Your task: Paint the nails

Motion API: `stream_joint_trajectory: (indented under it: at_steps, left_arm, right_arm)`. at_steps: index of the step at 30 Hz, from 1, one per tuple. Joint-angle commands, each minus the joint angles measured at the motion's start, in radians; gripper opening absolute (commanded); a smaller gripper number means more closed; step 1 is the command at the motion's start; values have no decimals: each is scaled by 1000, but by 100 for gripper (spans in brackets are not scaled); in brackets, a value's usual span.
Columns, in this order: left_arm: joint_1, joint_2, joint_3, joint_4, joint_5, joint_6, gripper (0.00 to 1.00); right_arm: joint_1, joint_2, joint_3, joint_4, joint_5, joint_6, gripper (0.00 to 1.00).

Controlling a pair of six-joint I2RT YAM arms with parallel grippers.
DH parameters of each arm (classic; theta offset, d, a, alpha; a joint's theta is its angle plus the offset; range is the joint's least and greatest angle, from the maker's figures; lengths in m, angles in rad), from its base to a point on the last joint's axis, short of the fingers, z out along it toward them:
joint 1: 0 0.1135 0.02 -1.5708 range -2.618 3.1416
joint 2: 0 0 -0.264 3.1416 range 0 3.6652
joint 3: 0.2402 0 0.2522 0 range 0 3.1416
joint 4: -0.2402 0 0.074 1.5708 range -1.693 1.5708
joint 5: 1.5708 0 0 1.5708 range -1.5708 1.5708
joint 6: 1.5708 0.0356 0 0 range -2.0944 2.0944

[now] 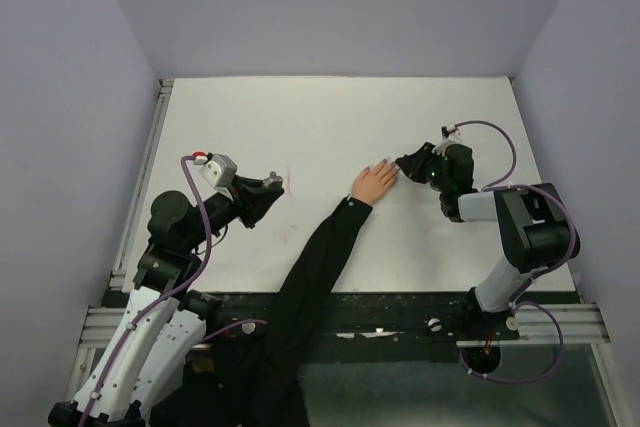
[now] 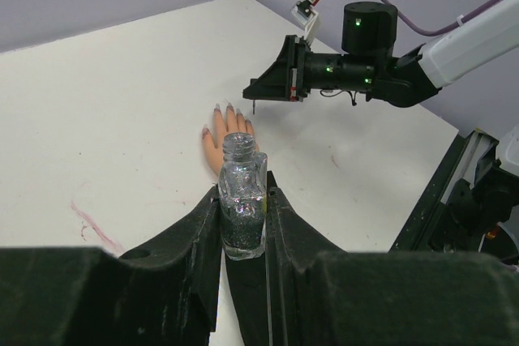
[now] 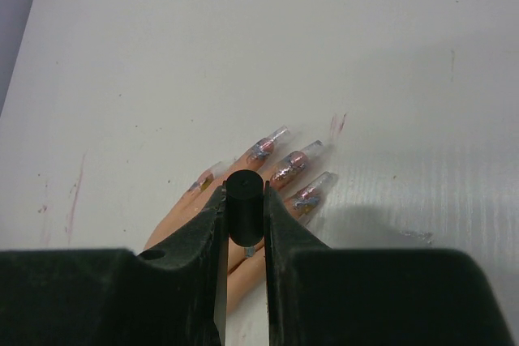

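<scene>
A pale peach fake hand (image 1: 375, 183) with a long black sleeve (image 1: 318, 262) lies palm down in the middle of the white table. Its nails (image 3: 292, 165) are long and clear, with pink and glitter patches. My right gripper (image 1: 404, 164) is shut on a black brush cap (image 3: 245, 204) and holds it just above the fingers, with the brush tip (image 3: 250, 253) pointing down over the hand. My left gripper (image 1: 264, 190) is shut on an open glass bottle (image 2: 242, 200) of dark glitter polish and holds it upright, left of the hand (image 2: 227, 135) and clear of it.
Faint pink stains mark the table near the left gripper (image 1: 290, 185) and beyond the nails (image 3: 336, 124). A metal rail (image 1: 140, 182) runs along the table's left edge. Lilac walls close in the back and both sides.
</scene>
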Motion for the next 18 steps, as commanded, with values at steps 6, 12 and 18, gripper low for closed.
stream_joint_trajectory:
  at_steps: [6, 12, 18]
  left_arm:
    - [-6, -5, 33, 19, -13, 11, 0]
    - [-6, -10, 32, 20, -13, 12, 0]
    - [-6, -9, 33, 20, -10, 11, 0]
  right_arm:
    - [-9, 68, 11, 72, 72, 16, 1]
    - [-9, 96, 25, 85, 81, 20, 1]
    - [-9, 110, 37, 87, 78, 22, 1]
